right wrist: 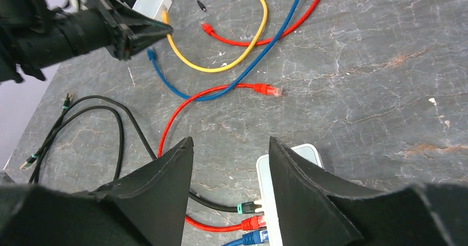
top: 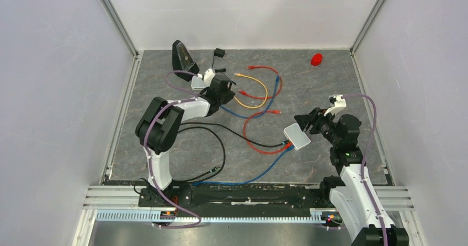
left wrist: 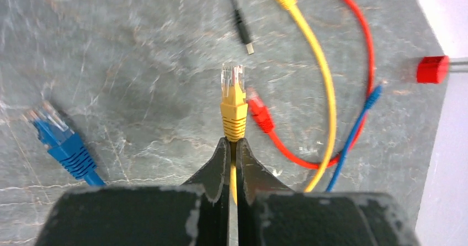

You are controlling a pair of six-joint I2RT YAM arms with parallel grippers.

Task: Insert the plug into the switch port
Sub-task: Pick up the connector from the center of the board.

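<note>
We have left gripper (left wrist: 232,146) pinched shut on yellow plug (left wrist: 233,100), at boot; carry level, clip aligned. Switch (top: 297,137) well apart to right, port edge (right wrist: 261,185) holding three plugs (right wrist: 251,222). Right gripper (right wrist: 229,146) half open, empty, over switch; we hover there.

My right hand (right wrist: 230,142) hides most of the pale box (right wrist: 304,149), cut off below; my left hand (left wrist: 232,141) covers the tail of the yellow plug (left wrist: 234,105).
</note>
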